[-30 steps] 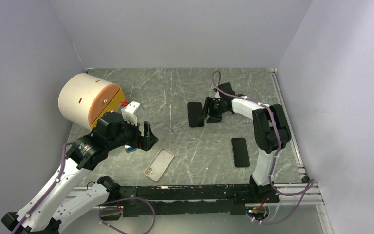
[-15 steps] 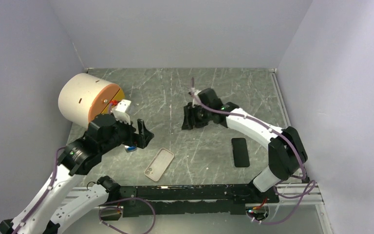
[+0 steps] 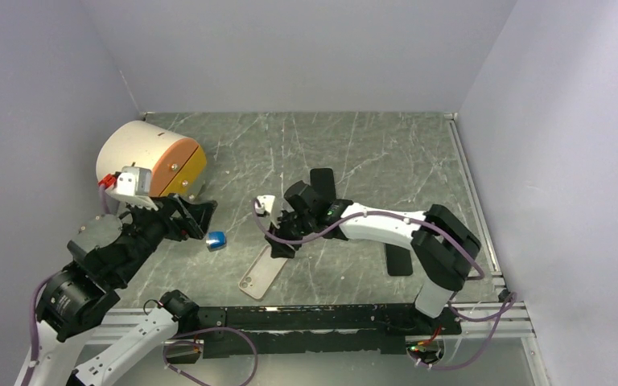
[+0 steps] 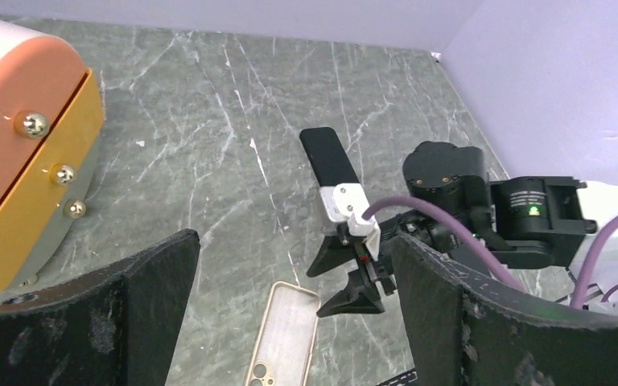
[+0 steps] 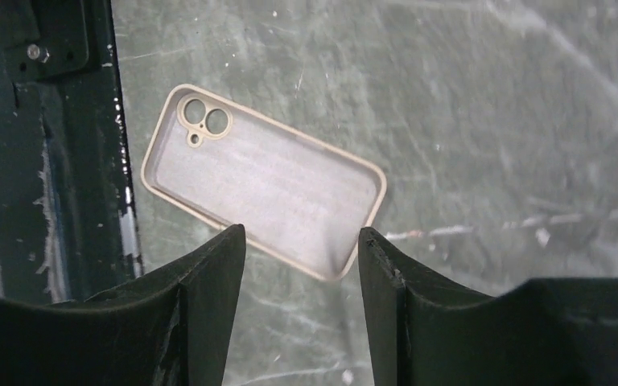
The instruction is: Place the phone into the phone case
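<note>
The pale beige phone case (image 3: 261, 272) lies open side up near the front rail, camera cutout toward the rail. It shows too in the left wrist view (image 4: 290, 338) and the right wrist view (image 5: 265, 181). My right gripper (image 3: 278, 240) hovers over the case's far end, open, nothing between its fingers (image 5: 299, 237). One black phone (image 3: 323, 178) lies flat behind the right wrist (image 4: 330, 157). A second black phone (image 3: 395, 264) lies partly under the right forearm. My left gripper (image 3: 197, 219) is open and empty, drawn back left of the case (image 4: 295, 241).
A big white cylinder with an orange face (image 3: 149, 165) stands at the back left. A small blue object (image 3: 216, 240) lies left of the case. A black rail (image 3: 314, 318) runs along the front edge. Purple walls close in the marbled table (image 3: 386, 153).
The right arm swung from the back phone, forward and left, to above the case's far end. The left arm pulled back toward the left.
</note>
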{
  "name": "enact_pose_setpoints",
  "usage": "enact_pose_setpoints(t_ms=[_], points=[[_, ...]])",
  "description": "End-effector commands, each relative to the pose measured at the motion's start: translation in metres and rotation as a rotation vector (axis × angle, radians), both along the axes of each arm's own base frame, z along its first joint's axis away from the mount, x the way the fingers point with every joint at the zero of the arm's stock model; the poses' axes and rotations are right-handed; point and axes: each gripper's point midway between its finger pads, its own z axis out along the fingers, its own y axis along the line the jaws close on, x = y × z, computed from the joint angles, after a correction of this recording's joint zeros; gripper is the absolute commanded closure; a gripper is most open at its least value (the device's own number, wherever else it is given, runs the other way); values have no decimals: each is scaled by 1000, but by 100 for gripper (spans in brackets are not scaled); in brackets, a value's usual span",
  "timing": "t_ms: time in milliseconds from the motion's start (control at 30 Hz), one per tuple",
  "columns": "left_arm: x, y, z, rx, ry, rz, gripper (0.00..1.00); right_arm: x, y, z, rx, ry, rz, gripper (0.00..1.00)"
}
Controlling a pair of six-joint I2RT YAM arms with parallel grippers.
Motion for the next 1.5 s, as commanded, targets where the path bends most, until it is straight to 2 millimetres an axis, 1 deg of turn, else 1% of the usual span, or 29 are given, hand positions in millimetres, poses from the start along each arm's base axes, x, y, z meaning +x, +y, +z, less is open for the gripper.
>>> enact_pose_setpoints(t_ms=[0, 133, 233, 367, 467, 567, 667, 833, 900, 967, 1067, 1200, 1333, 1400, 1467], points=[[-7, 12, 16, -47, -29, 40, 6, 12, 35, 27, 165, -208, 240, 43], [-16, 18, 27, -72, -55, 41, 6, 19, 41, 8, 139, -291, 345, 42], [-20, 27, 28, -66, -69, 66, 6, 23, 46, -6, 113, -312, 399, 43], [-24, 33, 28, -69, -82, 81, 6, 24, 55, -12, 128, -324, 443, 43], [-27, 35, 29, -82, -86, 86, 6, 19, 60, -19, 126, -306, 473, 44], [-27, 38, 25, -89, -81, 98, 6, 16, 59, -27, 103, -306, 491, 44], [-26, 36, 21, -86, -82, 96, 6, 21, 58, -37, 72, -315, 474, 45], [-23, 35, 23, -78, -85, 98, 6, 18, 57, -53, 47, -313, 467, 51], [-22, 34, 23, -78, -85, 98, 6, 20, 55, -58, 24, -333, 456, 54], [-21, 33, 24, -79, -86, 96, 6, 23, 53, -62, 2, -354, 447, 60], [-20, 32, 23, -81, -83, 95, 6, 29, 50, -64, -20, -388, 418, 73], [-17, 30, 20, -85, -80, 96, 6, 32, 47, -57, 5, -416, 361, 86], [-10, 22, 18, -86, -80, 77, 6, 30, 37, -58, 4, -404, 299, 100], [-7, 19, 17, -83, -73, 77, 6, 30, 31, -63, -5, -402, 270, 100], [-3, 15, 15, -80, -63, 71, 6, 32, 27, -64, -14, -395, 227, 100]])
